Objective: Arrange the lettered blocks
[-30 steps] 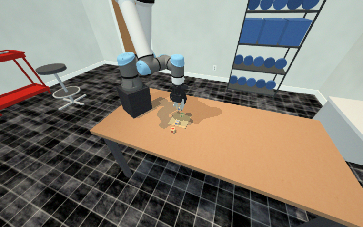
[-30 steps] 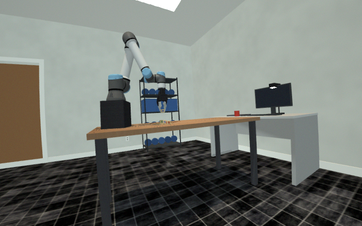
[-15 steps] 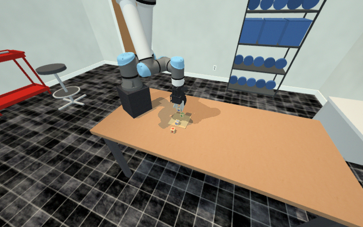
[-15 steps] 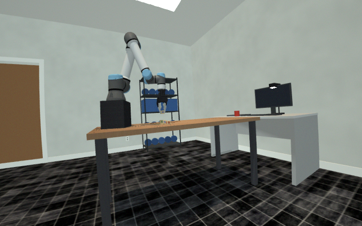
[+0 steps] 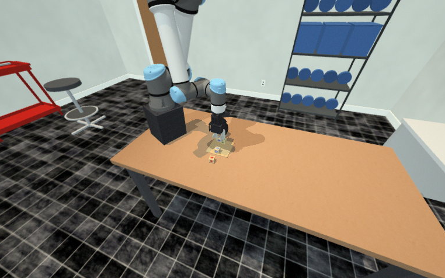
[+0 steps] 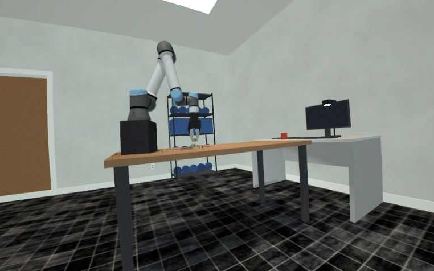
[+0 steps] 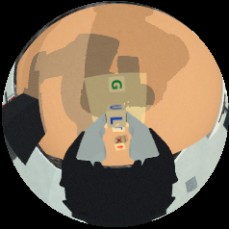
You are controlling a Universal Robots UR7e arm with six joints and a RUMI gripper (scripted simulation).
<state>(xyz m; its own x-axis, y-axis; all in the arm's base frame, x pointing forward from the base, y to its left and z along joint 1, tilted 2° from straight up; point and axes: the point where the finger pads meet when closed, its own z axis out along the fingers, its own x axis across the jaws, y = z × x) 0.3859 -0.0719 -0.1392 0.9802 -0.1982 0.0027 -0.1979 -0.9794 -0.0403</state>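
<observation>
two blocks [image 5: 217, 149] [image 6: 193, 146] [image 7: 116, 85] on pale mat [image 5: 226, 154] [image 7: 97, 93], l block [image 5: 219, 139] [image 6: 194, 139] [image 7: 115, 119] raised, red-marked block [image 5: 211, 159] [image 6: 201, 147] [image 7: 119, 146] off

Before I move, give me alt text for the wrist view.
The gripper has its jaws shut on a block with a blue L. Beyond it, a green G block lies on the mat; a red-marked block shows between the jaws, off the mat.
</observation>
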